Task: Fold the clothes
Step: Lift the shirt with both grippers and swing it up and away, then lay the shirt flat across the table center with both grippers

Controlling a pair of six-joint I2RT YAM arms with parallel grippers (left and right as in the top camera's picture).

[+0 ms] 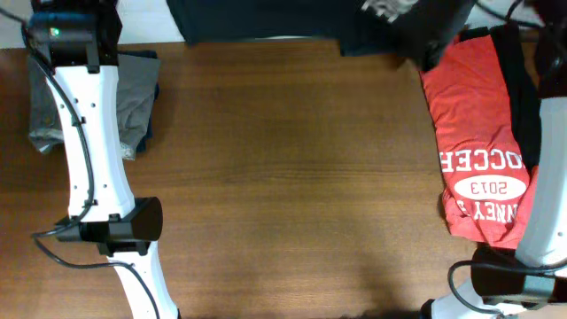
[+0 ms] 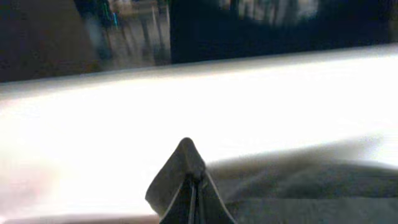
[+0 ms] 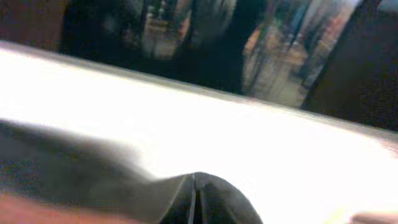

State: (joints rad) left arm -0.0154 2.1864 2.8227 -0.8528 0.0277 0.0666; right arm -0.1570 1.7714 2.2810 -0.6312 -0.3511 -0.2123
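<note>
Both your grippers are closed tight on the black T-shirt: right gripper [image 3: 196,200] and left gripper [image 2: 191,186] each show their fingers pressed together. The red T-shirt [image 1: 474,124] lies flat along the table's right side, under the right arm. The black T-shirt [image 1: 266,19] is held up over the far edge, centre. The red shirt's white print is upright from overhead: "2013" in an oval, with partial "OCCE" and "NNEY" around it. A folded grey garment [image 1: 135,97] lies far left under the left arm. The table [image 1: 292,177] is brown wood grain. The wrist views glare white, and the room behind is dark and blurred.
</note>
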